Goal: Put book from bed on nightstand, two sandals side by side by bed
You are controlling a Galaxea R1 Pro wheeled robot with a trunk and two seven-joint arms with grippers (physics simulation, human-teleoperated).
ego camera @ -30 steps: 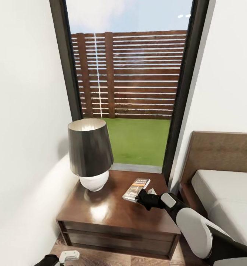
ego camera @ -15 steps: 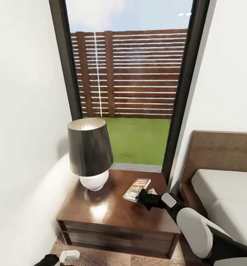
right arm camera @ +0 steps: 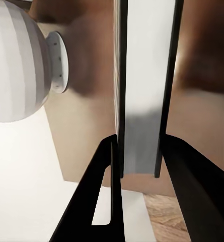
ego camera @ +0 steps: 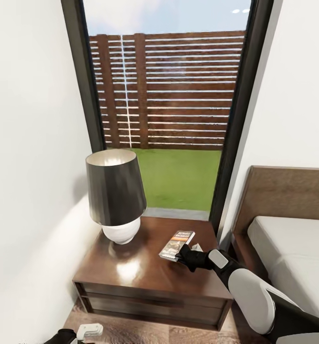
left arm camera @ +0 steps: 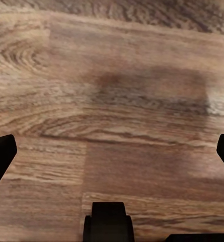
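The book (ego camera: 177, 242), dark with an orange band, is held over the right part of the glossy dark nightstand (ego camera: 131, 274). My right gripper (ego camera: 182, 255) is at the book's near end, shut on it. In the right wrist view the book's (right arm camera: 144, 101) thin edge stands between the two black fingers (right arm camera: 104, 166). The bed (ego camera: 293, 258), with an off-white mattress and a brown headboard, is to the right of the nightstand. My left gripper (left arm camera: 114, 148) hangs low over the wooden floor, open and holding nothing.
A lamp (ego camera: 115, 191) with a dark shade and a white round base (right arm camera: 16, 60) stands on the nightstand's left half. White walls close in on both sides. A tall dark-framed window (ego camera: 169, 95) behind shows grass and a slatted fence.
The head camera has shifted slightly, so the whole picture moved a little. The right gripper and the book have moved slightly toward the front of the nightstand.
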